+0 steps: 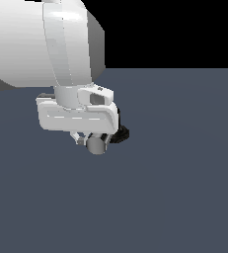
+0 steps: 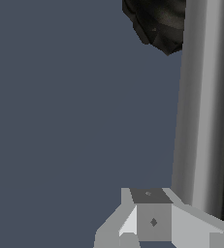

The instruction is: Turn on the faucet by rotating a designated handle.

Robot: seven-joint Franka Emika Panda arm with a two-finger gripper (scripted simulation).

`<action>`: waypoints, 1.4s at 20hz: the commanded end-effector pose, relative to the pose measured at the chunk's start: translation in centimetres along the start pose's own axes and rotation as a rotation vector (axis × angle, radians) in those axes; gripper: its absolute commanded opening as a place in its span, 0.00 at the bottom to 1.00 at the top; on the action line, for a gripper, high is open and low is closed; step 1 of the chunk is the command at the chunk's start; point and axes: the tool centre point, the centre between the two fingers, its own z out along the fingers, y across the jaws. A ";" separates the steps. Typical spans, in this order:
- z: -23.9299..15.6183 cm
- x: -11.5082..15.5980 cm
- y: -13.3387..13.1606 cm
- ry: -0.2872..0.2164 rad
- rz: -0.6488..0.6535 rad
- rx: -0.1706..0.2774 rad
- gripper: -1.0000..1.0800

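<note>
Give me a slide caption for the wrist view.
Gripper alongside the chrome handle, black faucet base beyond.

The white arm (image 1: pixel 61 54) is reaching down, with its gripper beside the faucet (image 1: pixel 119 134) handle. In the wrist view, the handle (image 2: pixel 203 106) is standing just beside a fingertip (image 2: pixel 152 220), while open grey floor (image 2: pixel 60 106) is stretching away on its other side.
</note>
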 end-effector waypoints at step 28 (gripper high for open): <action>0.0 0.9 13.7 -0.001 0.005 -0.002 0.00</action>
